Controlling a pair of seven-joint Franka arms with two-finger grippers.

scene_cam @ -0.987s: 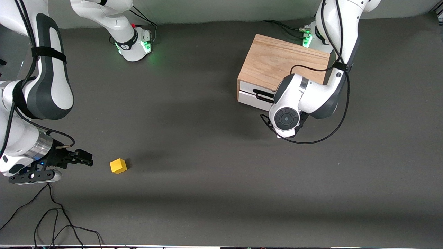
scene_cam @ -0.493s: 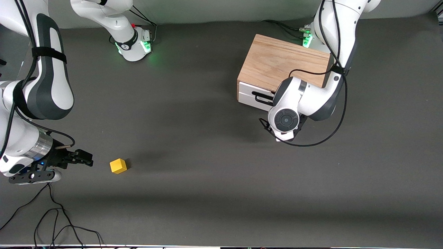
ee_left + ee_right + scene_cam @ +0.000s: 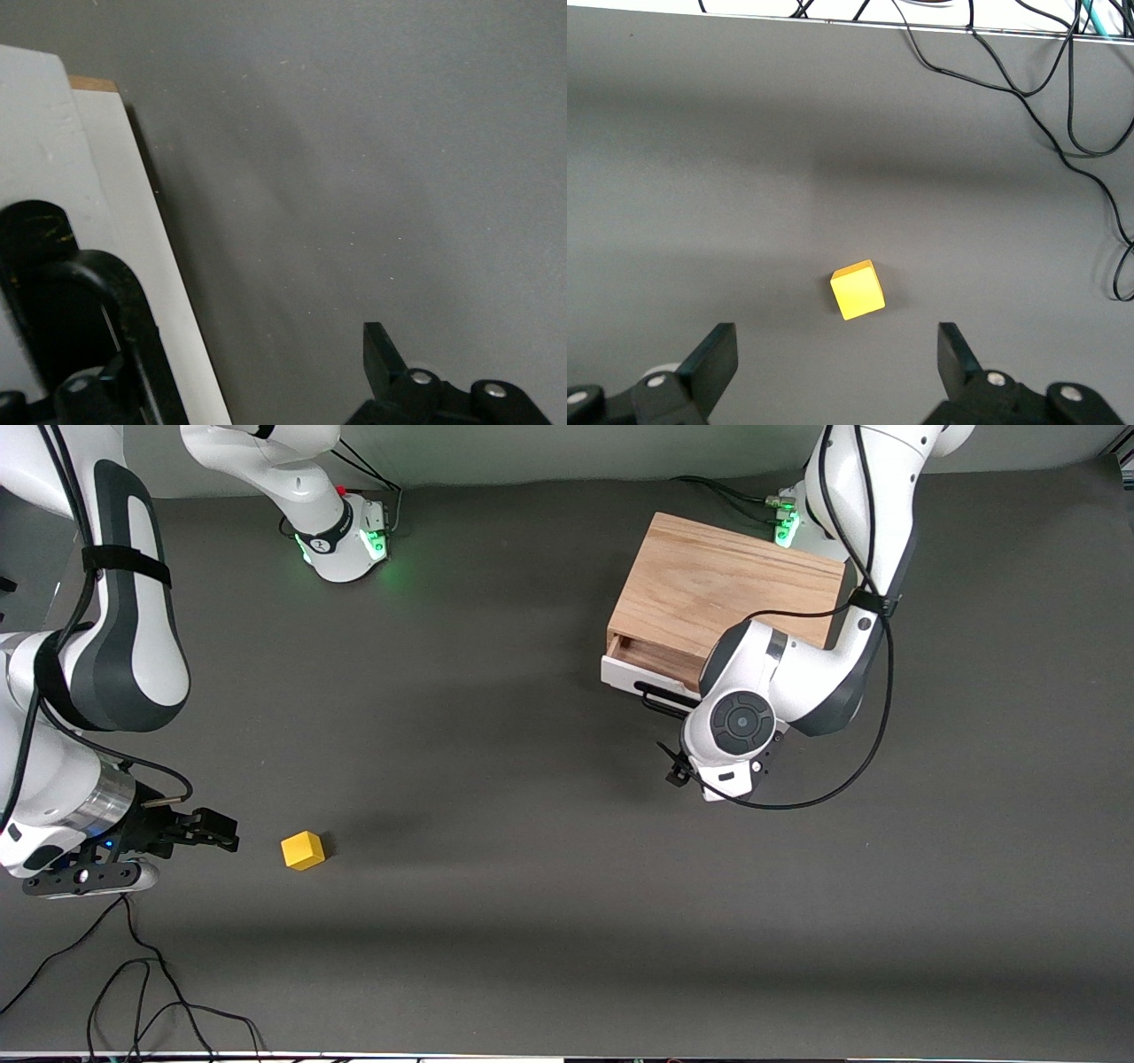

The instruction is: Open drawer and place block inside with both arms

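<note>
The light oak box stands near the left arm's base. Its drawer is pulled out a little, showing a strip of wooden inside. My left gripper is open, low in front of the drawer, and mostly hidden under its wrist in the front view. One side of it is at the black bar handle on the white front; the other finger is over bare table. The yellow block lies on the table near my right gripper, which is open and empty. In the right wrist view the block lies just ahead of the gripper.
Black cables lie on the table near the front camera's edge at the right arm's end, also seen in the right wrist view. The right arm's green-lit base stands at the table's back edge. The dark table stretches between block and box.
The drawer has slid out from shut to slightly open, and the left wrist has moved with it toward the front camera. The right arm and the block have not moved.
</note>
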